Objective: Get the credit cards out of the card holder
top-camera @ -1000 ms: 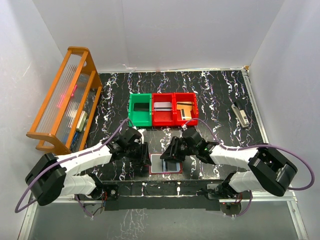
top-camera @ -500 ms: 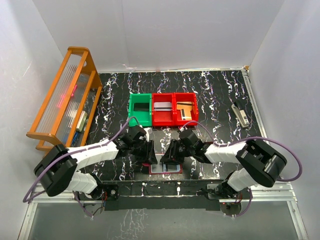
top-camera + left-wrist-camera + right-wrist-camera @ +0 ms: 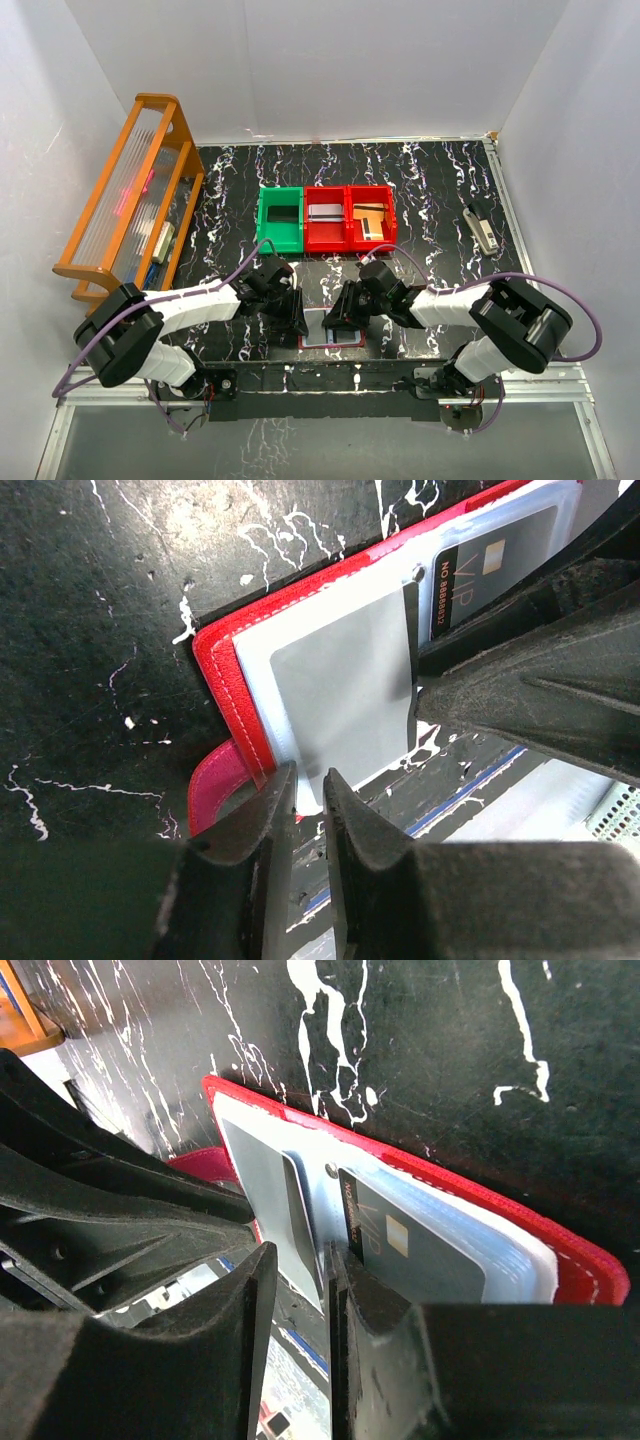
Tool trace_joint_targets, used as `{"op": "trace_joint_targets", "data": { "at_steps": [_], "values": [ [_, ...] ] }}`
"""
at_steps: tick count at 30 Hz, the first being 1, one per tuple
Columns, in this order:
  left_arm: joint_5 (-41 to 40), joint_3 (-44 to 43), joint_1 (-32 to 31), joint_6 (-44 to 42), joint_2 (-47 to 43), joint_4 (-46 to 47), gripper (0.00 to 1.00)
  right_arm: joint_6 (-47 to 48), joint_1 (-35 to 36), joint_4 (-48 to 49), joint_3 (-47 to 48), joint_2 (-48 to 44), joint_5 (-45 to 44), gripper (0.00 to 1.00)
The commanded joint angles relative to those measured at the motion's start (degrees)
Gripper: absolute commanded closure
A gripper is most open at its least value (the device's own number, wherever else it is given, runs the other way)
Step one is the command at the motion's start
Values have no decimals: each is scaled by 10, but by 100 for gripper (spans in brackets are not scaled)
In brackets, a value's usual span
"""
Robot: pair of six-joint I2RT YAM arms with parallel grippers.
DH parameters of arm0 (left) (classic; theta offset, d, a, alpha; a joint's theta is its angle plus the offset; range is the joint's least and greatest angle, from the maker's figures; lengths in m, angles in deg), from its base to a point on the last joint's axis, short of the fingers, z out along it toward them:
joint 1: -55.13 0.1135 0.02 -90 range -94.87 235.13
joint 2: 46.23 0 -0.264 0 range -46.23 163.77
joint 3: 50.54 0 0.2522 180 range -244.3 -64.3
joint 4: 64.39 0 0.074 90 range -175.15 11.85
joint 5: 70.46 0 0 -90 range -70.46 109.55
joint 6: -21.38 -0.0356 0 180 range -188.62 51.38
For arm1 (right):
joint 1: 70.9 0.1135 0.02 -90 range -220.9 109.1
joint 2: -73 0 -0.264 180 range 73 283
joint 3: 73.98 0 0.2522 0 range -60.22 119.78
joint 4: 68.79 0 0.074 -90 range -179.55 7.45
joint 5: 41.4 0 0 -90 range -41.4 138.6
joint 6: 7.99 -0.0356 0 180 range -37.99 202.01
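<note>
Card holder [image 3: 331,331] lies open at the near edge of the table [image 3: 430,190], between both grippers, with a dark VIP card [image 3: 480,575] inside its sleeve. Right gripper [image 3: 328,1255] is closing on a clear sleeve edge. Left gripper [image 3: 308,780] has its jaws nearly together at the left sleeve's edge; can't tell if it's gripping.

White arm links [image 3: 190,300] w/ black joints [image 3: 105,345], purple cables [image 3: 598,335], black textured fingers [image 3: 250,830]

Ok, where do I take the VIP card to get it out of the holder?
Probably the VIP card's short end by the holder's fold, the end with the number along it; the rest sits under the clear sleeve. It lies flat and thin, so bring the right pincer in from the near edge, one finger over, one under. Whether the sleeve opens there I cannot tell.
</note>
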Motion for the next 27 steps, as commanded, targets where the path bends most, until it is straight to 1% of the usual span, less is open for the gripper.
{"op": "trace_joint_targets", "data": {
  "at_steps": [1, 6, 10, 15, 23, 27],
  "values": [
    [-3, 4, -5, -6, 13, -17, 84, -5, 3, 46, -10, 13, 11, 76],
    [-5, 1, -6, -6, 19, -19, 86, -13, 3, 73, -12, 17, 22, 80],
    [-12, 1, -8, -6, 20, -26, 87, -14, 3, 71, -15, 0, 14, 89],
    [-22, 2, -8, -8, 18, -37, 87, -4, 3, 47, -15, -24, 5, 99],
    [-27, 6, -8, -7, 14, -41, 88, 17, 1, 4, -12, -53, -5, 100],
    [-28, 7, -8, -7, 14, -41, 89, 24, -5, -11, -18, -64, -6, 98]
  ]
}}
